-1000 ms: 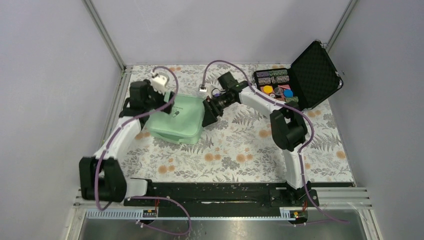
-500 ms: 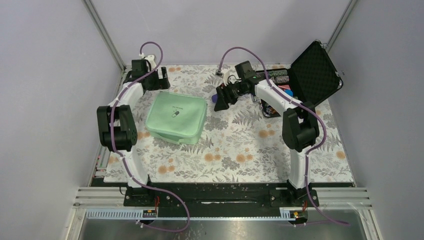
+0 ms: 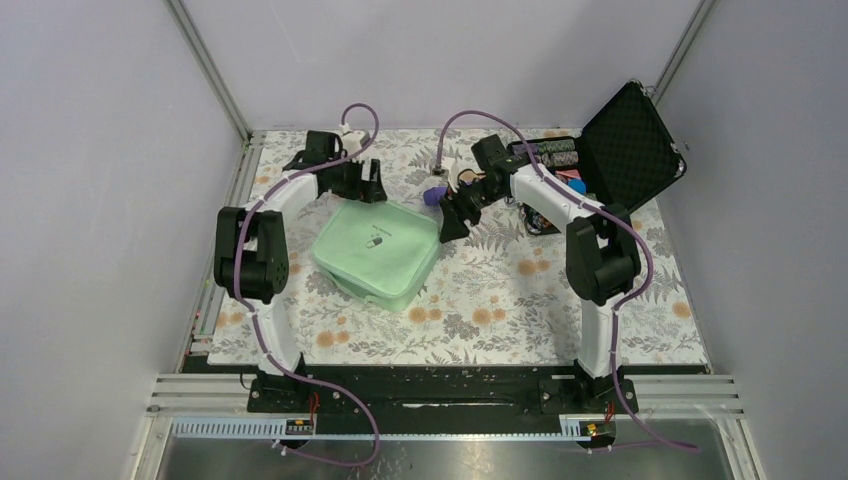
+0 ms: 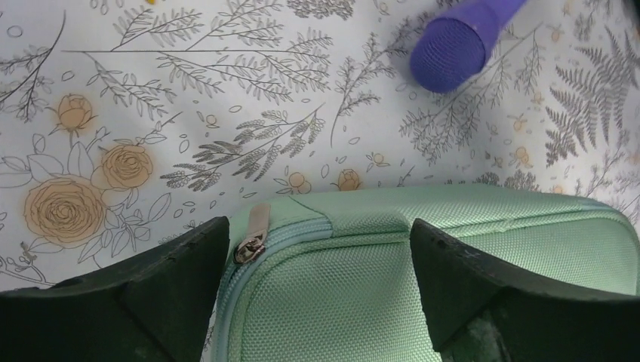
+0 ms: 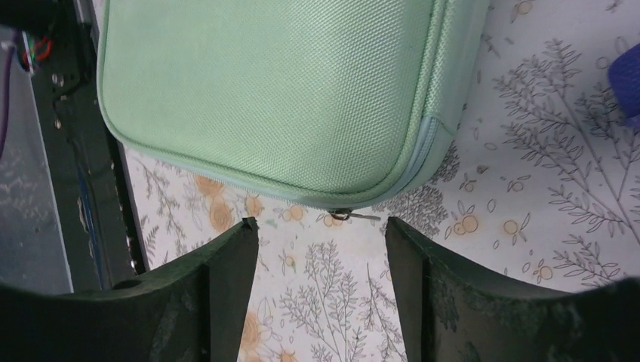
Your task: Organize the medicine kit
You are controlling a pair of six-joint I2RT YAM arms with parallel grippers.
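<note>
Mint-green medicine kit [image 3: 378, 255] has left end effector [image 3: 365, 186] and right end effector [image 3: 452, 219] angled down at its corners, both spread.

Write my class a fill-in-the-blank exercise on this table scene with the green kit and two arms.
The lid of the medicine kit is ___. The left pincer and right pincer both stand ___. The foam-lined case is coloured ___. The rounded object beyond the kit is coloured ___.
Missing words: closed; open; black; purple.

Medicine kit [image 4: 423, 302] is woven matt cloth; zip pull [image 4: 255, 226] metal.
</note>
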